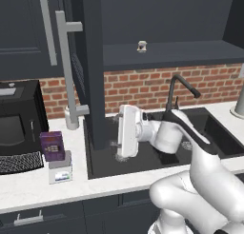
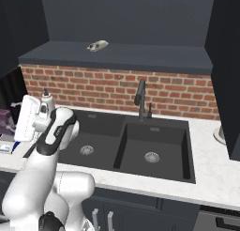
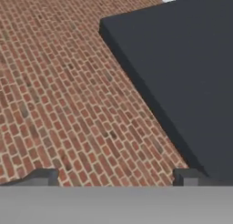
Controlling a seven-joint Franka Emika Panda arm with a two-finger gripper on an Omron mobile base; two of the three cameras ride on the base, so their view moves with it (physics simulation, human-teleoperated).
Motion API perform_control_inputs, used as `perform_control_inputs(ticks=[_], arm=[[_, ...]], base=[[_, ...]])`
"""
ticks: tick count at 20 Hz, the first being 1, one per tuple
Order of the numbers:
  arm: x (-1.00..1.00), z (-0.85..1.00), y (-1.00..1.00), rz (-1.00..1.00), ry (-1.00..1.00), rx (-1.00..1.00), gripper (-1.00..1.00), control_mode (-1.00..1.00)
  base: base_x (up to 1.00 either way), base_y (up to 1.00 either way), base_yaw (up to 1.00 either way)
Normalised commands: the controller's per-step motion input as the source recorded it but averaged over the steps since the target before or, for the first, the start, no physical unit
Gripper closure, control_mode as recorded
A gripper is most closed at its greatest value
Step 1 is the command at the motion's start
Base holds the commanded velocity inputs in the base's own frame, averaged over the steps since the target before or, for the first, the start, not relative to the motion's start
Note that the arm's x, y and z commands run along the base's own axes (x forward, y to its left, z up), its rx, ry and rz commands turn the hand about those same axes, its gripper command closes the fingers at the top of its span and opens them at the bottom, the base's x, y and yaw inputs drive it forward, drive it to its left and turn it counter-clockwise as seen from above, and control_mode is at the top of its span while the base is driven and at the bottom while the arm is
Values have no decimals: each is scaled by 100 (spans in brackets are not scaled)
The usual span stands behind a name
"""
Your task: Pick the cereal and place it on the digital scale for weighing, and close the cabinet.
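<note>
Cereal sits on the digital scale in the left base view; gripper spread, empty.

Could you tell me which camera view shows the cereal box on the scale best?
The left base view: the cereal stands upright on the digital scale, fully visible. The right base view catches a purple sliver behind the arm; the hand view faces brick.

counter: digital scale (cereal on top), coffee machine | shelf: jar
</note>
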Motion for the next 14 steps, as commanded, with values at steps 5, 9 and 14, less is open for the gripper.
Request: perform_control_inputs(ticks=[5, 9, 14], arm=[[-34, 24, -48, -10, -14, 0, -100, -100], [-28, 9, -30, -14, -14, 0, -100, -100], [-42, 0, -40, -12, -14, 0, -100, -100]], base=[[0, 0, 0], [0, 0, 0], [0, 0, 0]])
